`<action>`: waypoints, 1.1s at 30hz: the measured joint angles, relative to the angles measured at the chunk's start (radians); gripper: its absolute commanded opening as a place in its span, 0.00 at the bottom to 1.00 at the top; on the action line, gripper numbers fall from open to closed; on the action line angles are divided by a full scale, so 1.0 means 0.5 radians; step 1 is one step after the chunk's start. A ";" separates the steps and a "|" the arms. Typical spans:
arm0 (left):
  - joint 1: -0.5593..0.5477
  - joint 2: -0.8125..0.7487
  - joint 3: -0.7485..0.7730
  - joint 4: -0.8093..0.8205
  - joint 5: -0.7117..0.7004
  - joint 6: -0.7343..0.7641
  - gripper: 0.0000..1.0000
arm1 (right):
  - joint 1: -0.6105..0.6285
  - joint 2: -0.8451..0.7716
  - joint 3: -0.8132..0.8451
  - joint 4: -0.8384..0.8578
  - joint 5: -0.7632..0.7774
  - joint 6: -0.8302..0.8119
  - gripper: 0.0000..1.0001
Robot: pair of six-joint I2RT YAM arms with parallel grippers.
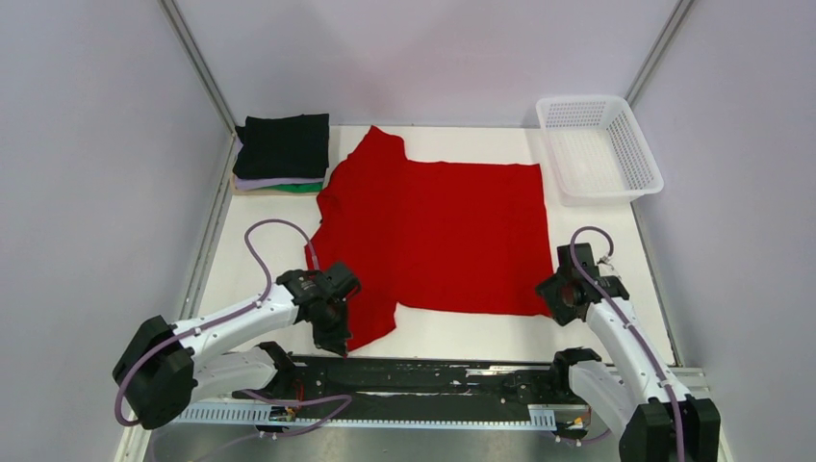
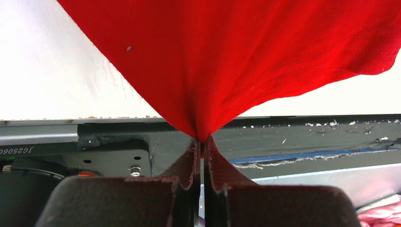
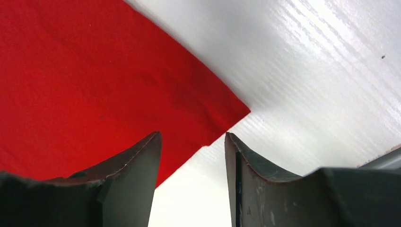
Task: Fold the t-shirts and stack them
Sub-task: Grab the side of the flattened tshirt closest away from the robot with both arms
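Note:
The red t-shirt [image 1: 443, 231] lies spread flat on the white table, neck end to the left. My left gripper [image 1: 332, 332] is shut on its near left sleeve edge; in the left wrist view the red cloth [image 2: 227, 61] hangs from the pinched fingertips [image 2: 202, 140]. My right gripper [image 1: 563, 300] is open just above the shirt's near right corner [image 3: 231, 111], with that corner between and ahead of its fingers. A stack of folded shirts stands at the back left: black [image 1: 283, 144] on top, pale lilac [image 1: 274, 182] and green [image 1: 303, 188] beneath.
A white plastic mesh basket [image 1: 599, 146] stands at the back right. Metal frame posts rise at both back corners. The dark mounting rail [image 1: 433, 380] of the arms runs along the near table edge.

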 measured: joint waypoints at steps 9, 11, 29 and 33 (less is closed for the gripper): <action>-0.010 -0.096 0.000 -0.070 -0.004 -0.038 0.00 | 0.025 0.066 0.054 -0.134 -0.072 0.052 0.48; -0.010 -0.103 0.000 -0.073 -0.005 -0.037 0.00 | 0.026 0.118 0.038 -0.113 -0.094 0.055 0.48; -0.018 0.005 0.390 0.010 -0.157 0.199 0.00 | 0.027 0.372 -0.014 0.260 0.023 -0.003 0.01; 0.008 0.138 0.533 0.070 -0.178 0.307 0.00 | 0.031 0.381 0.019 0.291 0.022 -0.071 0.00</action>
